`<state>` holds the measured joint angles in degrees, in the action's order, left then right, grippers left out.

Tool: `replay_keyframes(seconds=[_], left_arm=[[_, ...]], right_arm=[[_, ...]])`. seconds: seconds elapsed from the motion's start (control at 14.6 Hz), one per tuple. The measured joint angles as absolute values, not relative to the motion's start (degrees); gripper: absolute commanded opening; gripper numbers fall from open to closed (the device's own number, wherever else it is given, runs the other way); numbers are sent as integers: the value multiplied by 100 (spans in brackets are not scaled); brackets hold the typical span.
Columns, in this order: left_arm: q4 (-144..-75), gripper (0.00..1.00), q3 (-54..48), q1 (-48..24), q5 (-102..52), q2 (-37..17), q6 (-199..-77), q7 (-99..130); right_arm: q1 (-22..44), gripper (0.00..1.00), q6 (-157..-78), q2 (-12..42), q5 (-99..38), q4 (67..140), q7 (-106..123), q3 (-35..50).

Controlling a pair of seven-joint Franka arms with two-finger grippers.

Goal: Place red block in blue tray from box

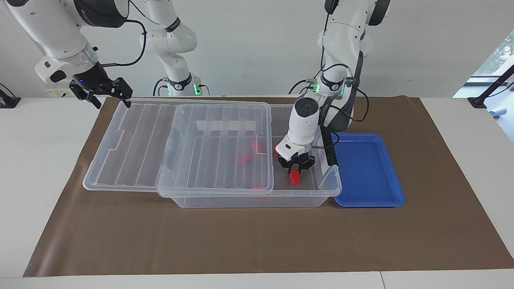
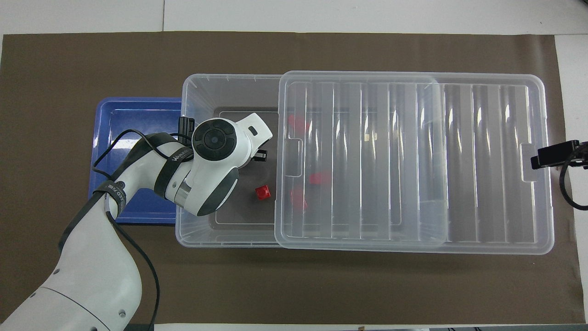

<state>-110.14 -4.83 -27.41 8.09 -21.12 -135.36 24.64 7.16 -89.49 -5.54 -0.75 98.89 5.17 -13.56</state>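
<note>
The clear box (image 1: 249, 200) has its ribbed lid (image 1: 180, 140) slid toward the right arm's end, leaving the end beside the blue tray (image 1: 367, 172) uncovered. In that uncovered end my left gripper (image 1: 296, 171) is down inside the box, shut on the top of a red block (image 1: 295, 178). From overhead the left hand (image 2: 216, 142) hides that block. A second red block (image 2: 262, 192) lies loose nearer to the robots. The blue tray (image 2: 133, 119) holds nothing. My right gripper (image 1: 112, 101) waits open above the lid's outer end.
Three more red blocks show blurred under the lid (image 2: 413, 161), one of them (image 1: 243, 157) near the box's middle. My left gripper's black wrist camera is at the box wall beside the tray. Brown paper (image 1: 241, 241) covers the table.
</note>
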Motion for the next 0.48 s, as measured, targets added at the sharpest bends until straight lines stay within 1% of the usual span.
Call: replay_keyframes(seconds=[0.27,0.48], left_arm=[[-10969,0,-477,-2740,847,-2044,-13508,2465],[-10933,0,-478,-2741,852,-1625,-13059,2465]], right_arm=[[716,100,-8949,-554,-75,9889,517,-1356],[716,100,-8949,-554,-75,9889,517,-1356]])
